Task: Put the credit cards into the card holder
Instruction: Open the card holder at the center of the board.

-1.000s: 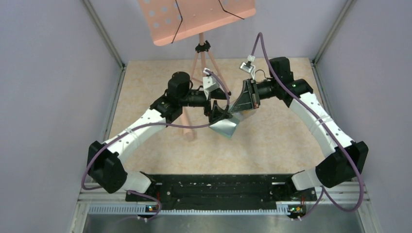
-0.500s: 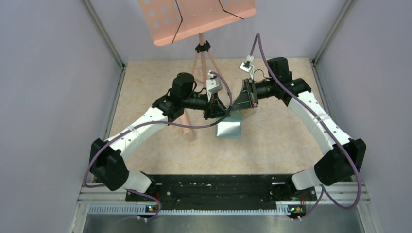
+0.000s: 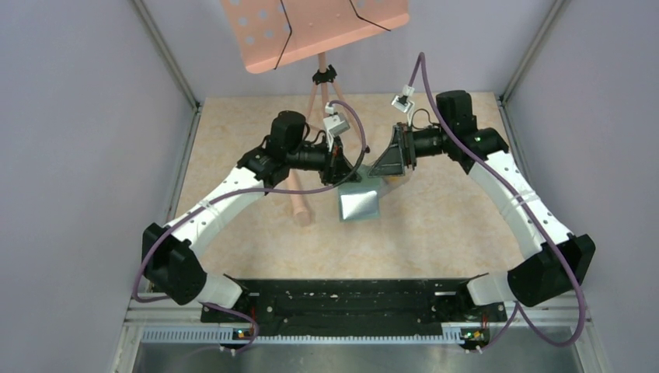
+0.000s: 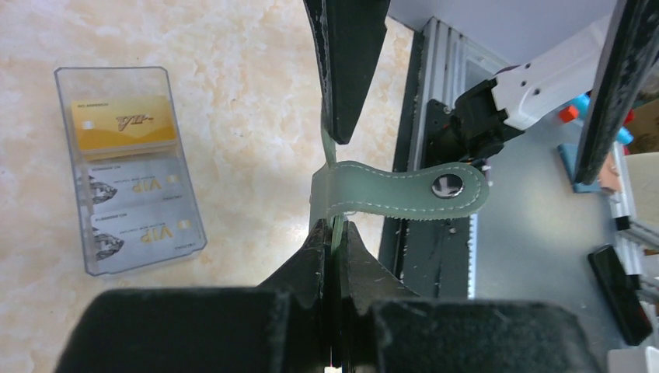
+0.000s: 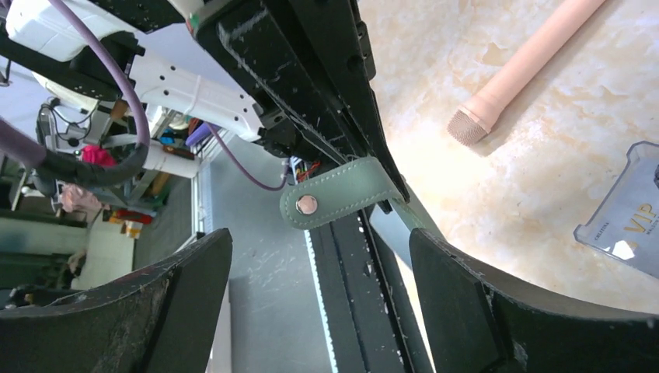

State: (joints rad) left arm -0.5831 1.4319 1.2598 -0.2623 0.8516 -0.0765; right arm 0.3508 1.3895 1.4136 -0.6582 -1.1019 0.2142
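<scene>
Left wrist | step: readying card holder (image 3: 359, 204) | left gripper (image 4: 334, 242) pinches its edge, above tabletop (image 4: 233, 93) beside clear box (image 4: 109, 72) | right gripper (image 5: 320, 241) spread, flanking strap (image 4: 400, 190) | credit cards (image 4: 128, 186) inside box | next: unfold holder.

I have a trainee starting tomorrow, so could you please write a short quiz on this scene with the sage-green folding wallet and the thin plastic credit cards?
1. True or false: the left gripper is shut on the sage-green folding wallet.
2. How many thin plastic credit cards show in the clear rectangular plastic box?
3. The right gripper is: A open, holding nothing; B shut on the wallet; C shut on a card.
Key: 1 true; 2 three; 3 A.
</scene>
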